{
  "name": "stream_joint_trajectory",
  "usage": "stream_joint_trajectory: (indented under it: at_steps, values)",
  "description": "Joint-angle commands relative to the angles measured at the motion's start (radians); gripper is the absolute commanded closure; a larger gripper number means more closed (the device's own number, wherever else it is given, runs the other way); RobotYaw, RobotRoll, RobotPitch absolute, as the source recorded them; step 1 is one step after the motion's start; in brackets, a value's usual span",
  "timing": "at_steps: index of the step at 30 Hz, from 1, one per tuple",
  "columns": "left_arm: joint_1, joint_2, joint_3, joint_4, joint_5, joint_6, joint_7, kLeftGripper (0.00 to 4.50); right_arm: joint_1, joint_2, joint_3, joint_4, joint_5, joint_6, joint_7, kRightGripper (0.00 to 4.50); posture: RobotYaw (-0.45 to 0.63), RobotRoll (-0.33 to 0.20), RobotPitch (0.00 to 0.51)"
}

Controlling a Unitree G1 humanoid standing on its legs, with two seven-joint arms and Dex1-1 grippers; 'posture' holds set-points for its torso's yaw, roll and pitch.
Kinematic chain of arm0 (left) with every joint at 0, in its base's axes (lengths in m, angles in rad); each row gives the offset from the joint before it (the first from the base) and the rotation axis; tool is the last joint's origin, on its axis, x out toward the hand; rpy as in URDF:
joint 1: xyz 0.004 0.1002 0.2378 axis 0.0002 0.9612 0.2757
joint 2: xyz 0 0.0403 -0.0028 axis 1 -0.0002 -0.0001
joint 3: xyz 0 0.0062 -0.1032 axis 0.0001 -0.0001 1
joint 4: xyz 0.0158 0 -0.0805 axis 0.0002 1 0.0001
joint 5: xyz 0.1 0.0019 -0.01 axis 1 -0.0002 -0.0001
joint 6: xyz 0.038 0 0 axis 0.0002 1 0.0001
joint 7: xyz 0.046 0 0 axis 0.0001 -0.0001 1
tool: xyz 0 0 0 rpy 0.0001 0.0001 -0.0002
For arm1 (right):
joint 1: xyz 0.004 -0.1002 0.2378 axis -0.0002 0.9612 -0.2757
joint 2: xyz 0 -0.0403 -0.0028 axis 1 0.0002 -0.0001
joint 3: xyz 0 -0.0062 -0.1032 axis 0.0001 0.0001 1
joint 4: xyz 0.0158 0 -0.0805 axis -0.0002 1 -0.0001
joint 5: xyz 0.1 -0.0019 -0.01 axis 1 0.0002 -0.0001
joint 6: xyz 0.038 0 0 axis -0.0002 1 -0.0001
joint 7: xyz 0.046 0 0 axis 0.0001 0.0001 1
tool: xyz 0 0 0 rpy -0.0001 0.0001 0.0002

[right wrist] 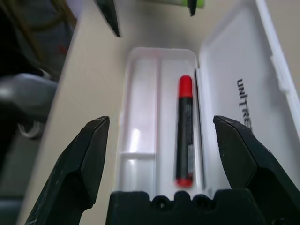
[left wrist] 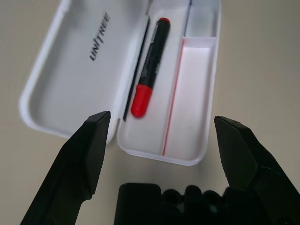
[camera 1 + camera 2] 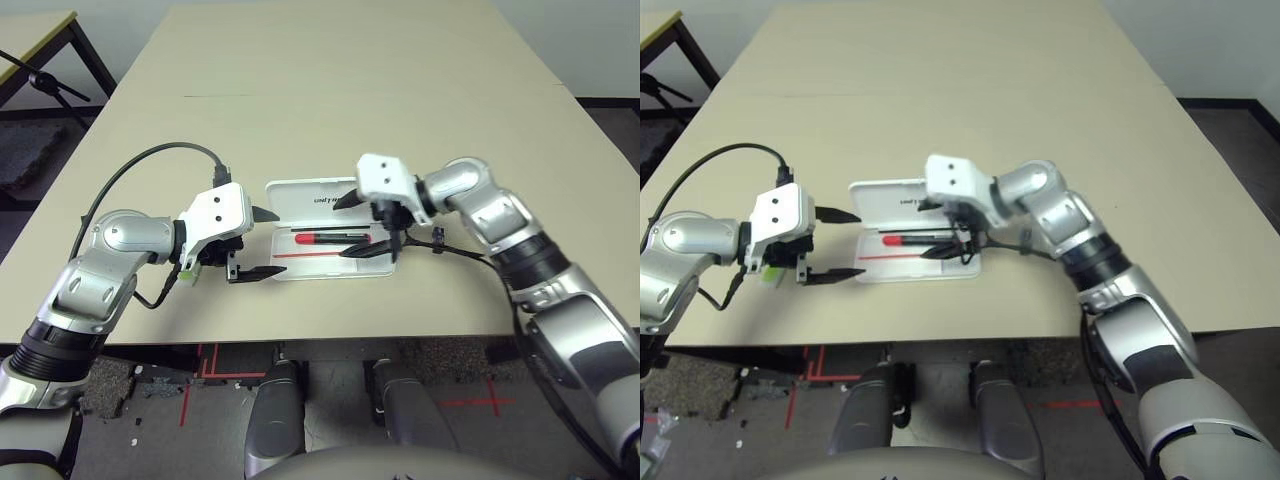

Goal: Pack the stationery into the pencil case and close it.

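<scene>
The white pencil case (image 3: 372, 268) lies open in the middle of the table, its lettered lid (image 3: 300, 200) folded flat toward the far side. A red-and-black marker (image 3: 328, 238) lies in the tray's long compartment (image 2: 151, 75), next to the hinge. My right gripper (image 3: 340, 230) hangs open over the tray's right end, the marker (image 1: 184, 131) below and between its fingers, untouched. At the case's left end my left gripper (image 3: 280, 242) stands open, holding nothing. A light-green stick (image 3: 768, 272) lies on the table left of the case, partly hidden under my left hand.
A black cable (image 3: 455, 250) runs back from my right gripper just right of the case. The table's front edge (image 3: 300, 338) runs close behind my grippers. Broad bare tabletop (image 3: 330, 90) stretches beyond the case. A second table (image 3: 30, 35) stands at the far left.
</scene>
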Motion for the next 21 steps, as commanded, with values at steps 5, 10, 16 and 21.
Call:
stream_joint_trajectory:
  at_steps: [5,10,16,21]
  values:
    - [0.085,0.014,0.080,-0.041,-0.033,0.046,0.041,0.00,0.081,-0.165,-0.137,-0.075,0.187,0.188,0.093,0.02,0.06,0.000,0.147]
    - [0.096,0.013,0.099,-0.045,-0.029,0.080,0.072,0.00,0.116,-0.178,-0.145,-0.110,0.206,0.207,0.062,0.02,0.05,0.000,0.151]
    - [0.112,-0.004,0.107,-0.109,-0.004,0.318,0.245,0.00,0.133,-0.145,-0.149,-0.127,0.218,0.221,0.004,0.02,0.05,0.000,0.157]
    - [0.098,-0.045,0.159,-0.173,-0.036,0.662,0.416,0.00,0.158,-0.145,-0.143,-0.144,0.222,0.216,-0.013,0.02,0.05,0.000,0.162]
